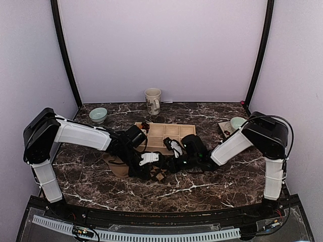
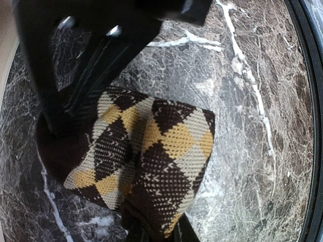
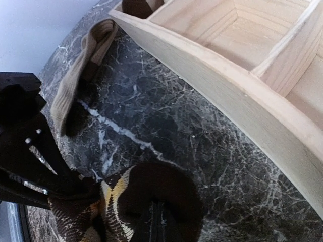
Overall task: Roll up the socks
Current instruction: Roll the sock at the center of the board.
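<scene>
Left claw (image 2: pixel 154 233) and right claw (image 3: pixel 157 222) met low over the marble table (image 1: pixel 212 186), just in front of the wooden tray (image 3: pixel 217 83). The tan sock (image 3: pixel 74 79) lay flat off the tray's near left corner. The argyle sock (image 2: pixel 161 151) lay folded before the tray's front wall, the left claw clamped on one edge and the right claw clenched on its dark end.

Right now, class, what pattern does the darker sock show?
The darker sock is argyle: brown, cream and yellow diamonds. Best: left wrist view.
</scene>
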You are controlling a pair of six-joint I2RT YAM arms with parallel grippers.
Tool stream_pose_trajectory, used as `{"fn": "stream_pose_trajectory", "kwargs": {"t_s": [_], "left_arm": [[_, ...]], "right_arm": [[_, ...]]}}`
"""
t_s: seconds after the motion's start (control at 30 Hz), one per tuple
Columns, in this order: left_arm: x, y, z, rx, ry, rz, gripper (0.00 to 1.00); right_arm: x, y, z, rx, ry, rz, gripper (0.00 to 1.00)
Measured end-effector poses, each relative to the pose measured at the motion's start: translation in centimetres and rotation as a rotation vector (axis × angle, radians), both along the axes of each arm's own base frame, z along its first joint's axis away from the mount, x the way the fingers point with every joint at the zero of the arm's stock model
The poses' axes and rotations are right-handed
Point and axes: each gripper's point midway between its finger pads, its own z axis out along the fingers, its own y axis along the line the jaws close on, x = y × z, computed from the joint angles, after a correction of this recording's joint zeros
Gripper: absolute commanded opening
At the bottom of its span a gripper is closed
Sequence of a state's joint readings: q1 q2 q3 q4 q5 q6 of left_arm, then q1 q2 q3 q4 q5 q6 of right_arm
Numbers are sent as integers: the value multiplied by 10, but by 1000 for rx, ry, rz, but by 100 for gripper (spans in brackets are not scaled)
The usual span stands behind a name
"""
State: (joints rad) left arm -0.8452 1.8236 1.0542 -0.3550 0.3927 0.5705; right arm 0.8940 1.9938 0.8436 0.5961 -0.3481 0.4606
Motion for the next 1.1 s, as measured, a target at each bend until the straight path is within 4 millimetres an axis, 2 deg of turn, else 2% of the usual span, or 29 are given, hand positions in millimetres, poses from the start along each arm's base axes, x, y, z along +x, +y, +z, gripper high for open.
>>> {"fn": "stream_pose_trajectory", "kwargs": {"t_s": [0.33, 0.37, 0.43, 0.47, 0.53, 0.57, 0.63, 0.8, 0.87, 1.0, 1.1], "left_arm": [[-4, -8, -1, 7, -31, -52, 7], [-4, -9, -1, 7, -29, -54, 7], [-4, -10, -2, 5, -20, -56, 6], [-4, -11, -2, 3, -16, -58, 6], [-5, -13, -2, -4, -5, -62, 6], [-6, -14, -3, -7, 3, -65, 6], [-9, -16, -4, -17, 24, -71, 6], [-14, -23, -5, -49, 81, -84, 7], [-16, -26, -5, -59, 107, -88, 7], [-20, -31, -6, -65, 161, -99, 7], [-22, -34, -5, -71, 188, -105, 7]], "right_arm": [[25, 26, -3, -53, -32, 15, 0], [25, 27, -2, -53, -32, 17, 2], [26, 26, -2, -53, -33, 16, 23], [26, 24, -1, -50, -31, 13, 29], [24, 17, 3, -34, -29, 2, 41], [23, 10, 6, -26, -37, -8, 49], [23, -10, 15, -17, -50, -47, 56], [30, -51, 45, 14, -122, -129, 59], [27, -65, 57, 15, -166, -138, 59], [4, -88, 82, 26, -282, -107, 59], [-28, -95, 95, 27, -384, -34, 59]]}}
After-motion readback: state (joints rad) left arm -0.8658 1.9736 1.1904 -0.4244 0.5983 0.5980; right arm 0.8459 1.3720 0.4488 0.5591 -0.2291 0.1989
